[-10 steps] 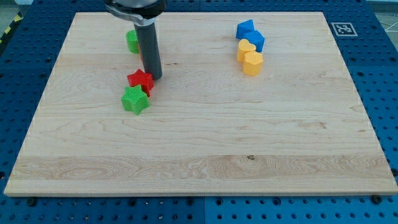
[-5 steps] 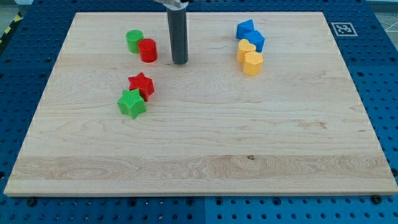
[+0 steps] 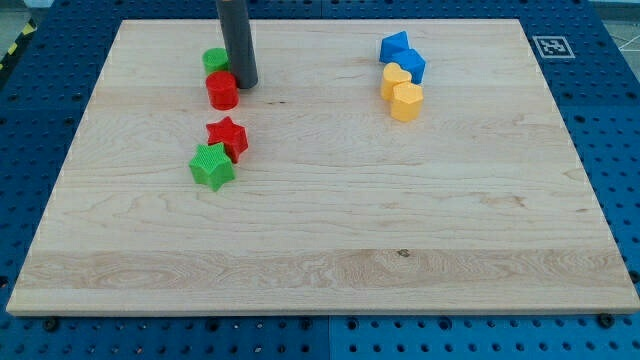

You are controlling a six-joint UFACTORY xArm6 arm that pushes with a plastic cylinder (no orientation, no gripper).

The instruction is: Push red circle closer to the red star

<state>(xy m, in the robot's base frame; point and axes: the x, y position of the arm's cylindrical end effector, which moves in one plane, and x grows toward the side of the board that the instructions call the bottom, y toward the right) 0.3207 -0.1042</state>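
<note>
No pincer on this rig: my tip (image 3: 246, 84) touches red circle (image 3: 222, 90) at its upper-right edge, red star (image 3: 228, 135) lies just below, so push goes toward view's bottom.

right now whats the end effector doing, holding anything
No gripper, so nothing is held: my tip sits against the red circle on its right side in the view, above the red star.

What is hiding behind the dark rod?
A green round block peeks out at the rod's left; its right side is covered. My tip sits beside the red circle.
</note>
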